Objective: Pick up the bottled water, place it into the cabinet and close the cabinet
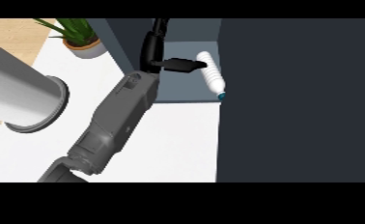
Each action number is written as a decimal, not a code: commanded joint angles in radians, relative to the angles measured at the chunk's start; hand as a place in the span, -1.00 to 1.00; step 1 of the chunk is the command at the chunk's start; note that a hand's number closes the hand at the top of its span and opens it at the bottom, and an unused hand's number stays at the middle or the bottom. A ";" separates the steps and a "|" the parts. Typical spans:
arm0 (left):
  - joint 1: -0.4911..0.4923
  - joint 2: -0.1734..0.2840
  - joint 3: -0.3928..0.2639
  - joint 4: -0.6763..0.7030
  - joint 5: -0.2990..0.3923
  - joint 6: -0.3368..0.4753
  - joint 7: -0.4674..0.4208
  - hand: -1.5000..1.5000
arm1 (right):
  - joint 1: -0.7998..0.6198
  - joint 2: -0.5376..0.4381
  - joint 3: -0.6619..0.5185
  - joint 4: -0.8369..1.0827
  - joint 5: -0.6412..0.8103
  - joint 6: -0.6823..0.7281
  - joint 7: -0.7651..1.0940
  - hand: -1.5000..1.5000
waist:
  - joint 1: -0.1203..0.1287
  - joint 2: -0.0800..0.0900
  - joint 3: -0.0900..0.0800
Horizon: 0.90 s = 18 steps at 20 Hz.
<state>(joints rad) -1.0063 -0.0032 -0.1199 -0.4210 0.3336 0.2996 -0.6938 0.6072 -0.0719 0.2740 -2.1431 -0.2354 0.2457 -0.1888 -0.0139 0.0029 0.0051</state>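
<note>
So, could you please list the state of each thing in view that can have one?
bottled water: lying on its side inside the cabinet, cap toward the front.
cabinet: open, door not yet closed.
left hand: fingers extended away from the bottle, only the thumb reaching over to it.
potted plant: upright on the counter.
grey cylinder: standing upright.

Even bright light on white counter (178, 136); cabinet (285, 97) dark, soft blur throughout.

We look down on a kitchen: a white counter (178, 136) runs beneath us, a dark cabinet (285, 97) stands open on it with a grey shelf inside, a potted plant (80, 37) sits at the back corner, and a large grey metal cylinder (28, 97) stands at left.
</note>
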 commanded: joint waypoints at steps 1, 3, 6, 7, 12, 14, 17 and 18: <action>0.159 0.003 0.013 -0.117 0.056 -0.029 0.011 -1.00 | 0.022 0.001 0.003 0.013 0.006 0.004 -0.027 -1.00 | 0.040 -0.019 -0.005; 0.205 0.030 -0.013 -0.211 0.055 -0.069 0.061 -1.00 | 0.044 0.022 0.050 -0.030 0.034 -0.032 0.008 -1.00 | 0.057 -0.025 -0.005; 0.282 0.013 -0.062 -0.344 0.083 -0.064 0.104 -1.00 | 0.015 0.014 0.002 -0.006 0.001 -0.024 -0.006 -1.00 | 0.060 -0.023 -0.004; 0.328 0.017 -0.067 -0.367 0.094 -0.069 0.086 -1.00 | 0.016 0.025 0.040 -0.013 0.046 -0.042 0.005 -1.00 | 0.063 -0.023 -0.005; 0.466 0.037 -0.149 -0.649 0.118 -0.019 0.201 -1.00 | 0.037 -0.004 0.003 -0.034 -0.006 -0.022 0.013 -1.00 | 0.070 -0.024 -0.005; 0.518 0.062 -0.191 -0.796 0.107 0.012 0.271 -1.00 | 0.074 -0.012 0.016 -0.039 0.008 -0.011 -0.013 -1.00 | 0.071 -0.029 -0.004; 0.676 0.061 -0.281 -1.014 0.075 0.069 0.329 -1.00 | 0.013 -0.006 0.013 0.009 0.008 -0.010 -0.006 -1.00 | 0.065 -0.021 -0.004; 0.689 0.081 -0.288 -1.102 0.082 0.079 0.385 -1.00 | -0.011 0.002 0.012 -0.014 -0.003 -0.033 0.041 -1.00 | 0.060 -0.018 -0.004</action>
<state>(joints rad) -0.4559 0.0376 -0.3524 -1.2672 0.4206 0.3349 -0.4053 0.6314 -0.0694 0.2973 -2.1609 -0.2235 0.2213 -0.1789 0.0450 -0.0174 0.0016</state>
